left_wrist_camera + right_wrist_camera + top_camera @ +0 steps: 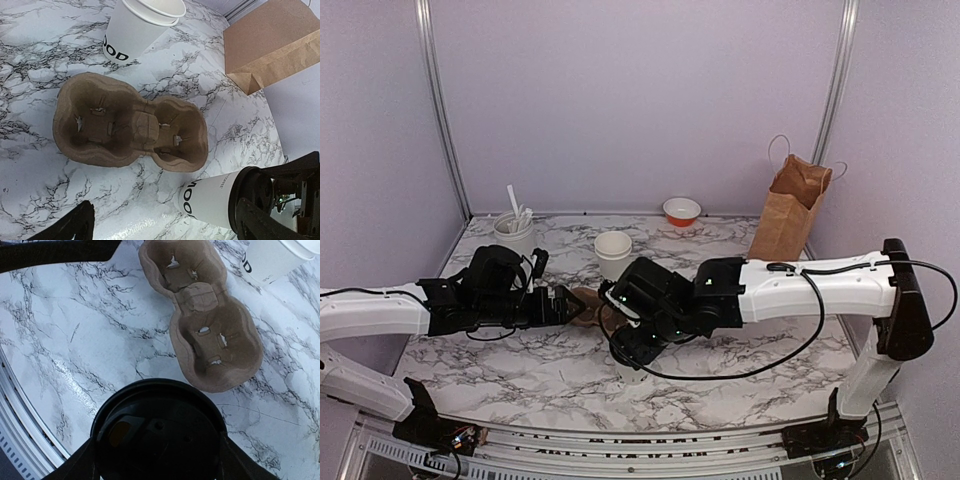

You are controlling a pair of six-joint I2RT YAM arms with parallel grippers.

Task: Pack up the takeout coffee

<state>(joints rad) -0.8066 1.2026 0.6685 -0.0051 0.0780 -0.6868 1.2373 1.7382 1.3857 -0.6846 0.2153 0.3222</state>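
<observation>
The takeout coffee (212, 199), a white paper cup with dark lettering and a black lid (157, 430), stands upright just right of a brown cardboard cup carrier (130, 127). My right gripper (157, 457) comes down from above with a finger on each side of the lid, opening. In the top view only the cup's white base (635, 376) shows under that gripper (638, 345). The carrier's two wells (205, 315) hold nothing. My left gripper (168, 231) hovers open over the carrier's near side, holding nothing, and sits at the carrier's left end in the top view (570, 305).
A lidless white cup (613, 252) stands behind the carrier. A brown paper bag (790, 210) stands open at the back right. An orange and white bowl (681, 210) and a white utensil holder (513, 232) sit along the back wall.
</observation>
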